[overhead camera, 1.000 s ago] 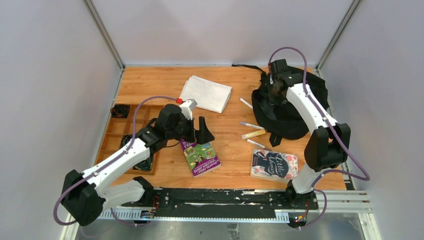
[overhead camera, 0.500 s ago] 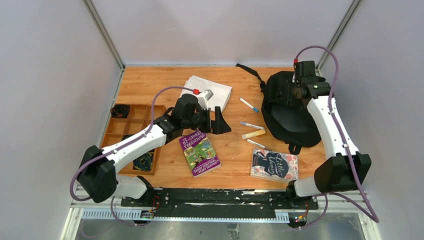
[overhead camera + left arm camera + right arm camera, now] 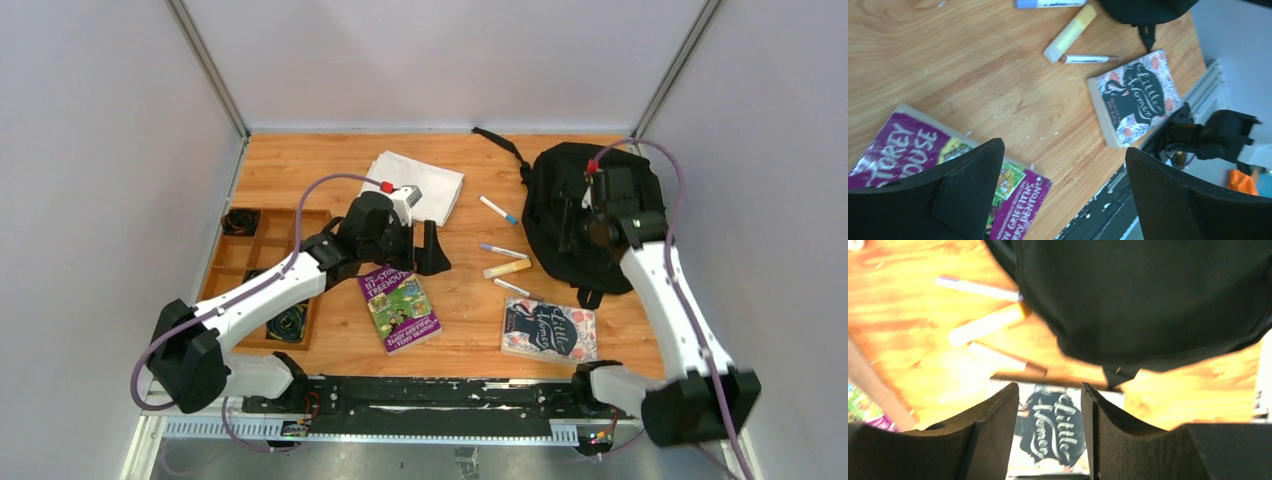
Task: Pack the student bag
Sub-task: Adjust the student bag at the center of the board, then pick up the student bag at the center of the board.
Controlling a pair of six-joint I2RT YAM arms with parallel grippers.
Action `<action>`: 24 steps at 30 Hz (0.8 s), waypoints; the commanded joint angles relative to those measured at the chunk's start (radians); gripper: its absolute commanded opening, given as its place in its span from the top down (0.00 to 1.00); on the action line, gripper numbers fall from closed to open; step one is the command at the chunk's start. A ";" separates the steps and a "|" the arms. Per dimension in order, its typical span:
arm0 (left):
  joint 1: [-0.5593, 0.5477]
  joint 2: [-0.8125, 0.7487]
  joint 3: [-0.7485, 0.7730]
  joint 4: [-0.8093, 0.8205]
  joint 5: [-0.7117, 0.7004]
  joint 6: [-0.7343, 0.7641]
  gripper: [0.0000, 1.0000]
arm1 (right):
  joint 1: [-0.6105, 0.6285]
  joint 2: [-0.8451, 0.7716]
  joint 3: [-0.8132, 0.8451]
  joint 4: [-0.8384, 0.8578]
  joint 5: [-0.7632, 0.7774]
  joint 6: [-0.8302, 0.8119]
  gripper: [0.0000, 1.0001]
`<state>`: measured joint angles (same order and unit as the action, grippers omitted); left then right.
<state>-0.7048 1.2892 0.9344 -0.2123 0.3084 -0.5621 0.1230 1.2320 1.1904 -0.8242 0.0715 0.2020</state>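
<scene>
The student bag (image 3: pixel 560 205), a black backpack, lies flat at the back right of the table and fills the top of the right wrist view (image 3: pixel 1148 300). My right gripper (image 3: pixel 588 232) (image 3: pixel 1049 395) hovers over its near part, jaws partly apart with nothing between them. Between its fingers I see the "Little Women" book (image 3: pixel 1053 432) (image 3: pixel 549 330). My left gripper (image 3: pixel 428 252) (image 3: pixel 1063 165) hangs wide open and empty above the top edge of the purple book (image 3: pixel 400 310) (image 3: pixel 898 145).
Several pens and a yellow highlighter (image 3: pixel 507 268) (image 3: pixel 1069 32) lie between the purple book and the bag. A folded white cloth (image 3: pixel 412 187) lies at the back middle. A wooden compartment tray (image 3: pixel 262 250) with cables stands at the left edge.
The right gripper opened and let go of the bag, which has been shifted right and now lies flat. The left arm moved slightly right, toward the middle of the table.
</scene>
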 commanded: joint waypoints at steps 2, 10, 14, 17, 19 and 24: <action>-0.009 -0.077 0.003 -0.150 -0.163 0.085 0.00 | 0.046 -0.254 -0.245 -0.008 -0.149 0.145 0.46; -0.009 -0.166 -0.017 -0.141 -0.249 0.084 0.00 | 0.044 -0.307 -0.272 0.011 0.071 0.162 0.33; -0.009 -0.138 -0.018 -0.116 -0.191 0.067 0.00 | 0.030 -0.097 -0.136 -0.050 0.212 0.034 0.37; -0.009 -0.134 -0.035 -0.096 -0.168 0.055 0.00 | 0.031 0.013 -0.069 -0.082 0.264 -0.002 0.36; -0.009 -0.131 -0.049 -0.078 -0.160 0.044 0.00 | 0.030 0.062 -0.069 -0.025 0.257 -0.022 0.36; -0.010 -0.096 -0.070 -0.008 -0.084 0.035 0.00 | 0.029 0.229 0.006 0.035 0.364 -0.049 0.39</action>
<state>-0.7048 1.1660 0.8814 -0.3141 0.1505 -0.5182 0.1631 1.3766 1.1213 -0.8219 0.2958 0.1989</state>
